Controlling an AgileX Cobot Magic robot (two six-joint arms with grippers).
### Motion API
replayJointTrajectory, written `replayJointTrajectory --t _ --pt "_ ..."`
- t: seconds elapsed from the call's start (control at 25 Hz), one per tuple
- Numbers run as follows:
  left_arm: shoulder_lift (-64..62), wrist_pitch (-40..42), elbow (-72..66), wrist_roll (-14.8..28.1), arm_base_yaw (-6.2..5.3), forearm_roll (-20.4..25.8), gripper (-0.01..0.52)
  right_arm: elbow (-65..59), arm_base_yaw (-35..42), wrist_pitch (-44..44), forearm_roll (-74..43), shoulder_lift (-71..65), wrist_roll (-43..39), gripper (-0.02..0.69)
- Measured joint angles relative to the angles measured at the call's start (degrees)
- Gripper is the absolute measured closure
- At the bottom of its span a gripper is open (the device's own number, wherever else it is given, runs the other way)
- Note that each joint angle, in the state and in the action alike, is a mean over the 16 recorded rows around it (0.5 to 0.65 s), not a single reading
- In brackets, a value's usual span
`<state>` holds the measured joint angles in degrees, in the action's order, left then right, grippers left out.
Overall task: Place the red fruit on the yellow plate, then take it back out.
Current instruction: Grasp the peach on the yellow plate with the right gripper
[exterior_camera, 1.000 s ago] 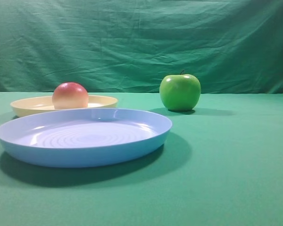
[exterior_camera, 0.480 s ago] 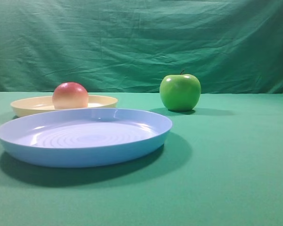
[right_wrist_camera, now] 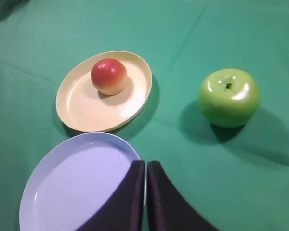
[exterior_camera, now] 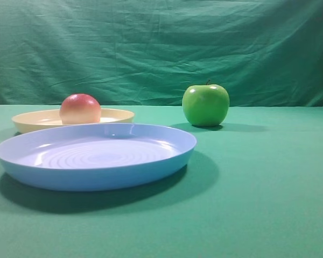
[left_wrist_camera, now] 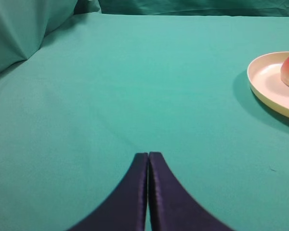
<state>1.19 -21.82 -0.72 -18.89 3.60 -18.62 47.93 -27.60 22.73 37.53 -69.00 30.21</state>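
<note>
surface: green cloth table (exterior_camera: 269,204) | on it: yellow plate (right_wrist_camera: 77,108), blue plate (exterior_camera: 97,156), green apple (exterior_camera: 205,105)

Green apple (exterior_camera: 205,105), blue plate (exterior_camera: 97,177)

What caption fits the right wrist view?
Shut right tool above blue plate; red fruit on yellow plate; green apple apart.
</note>
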Motion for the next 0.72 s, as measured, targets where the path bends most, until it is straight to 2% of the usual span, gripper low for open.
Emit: replayJointTrajectory --t 0.36,0.72 --pt "0.0 0.0 0.0 0.0 0.0 0.0 0.514 12.88 -1.64 1.07 0.6 -14.2 0.62 0.665" --pt "0.0 0.0 0.0 0.0 0.0 0.0 0.514 17.77 -1.69 -2.31 5.75 -20.55 1.83 0.665"
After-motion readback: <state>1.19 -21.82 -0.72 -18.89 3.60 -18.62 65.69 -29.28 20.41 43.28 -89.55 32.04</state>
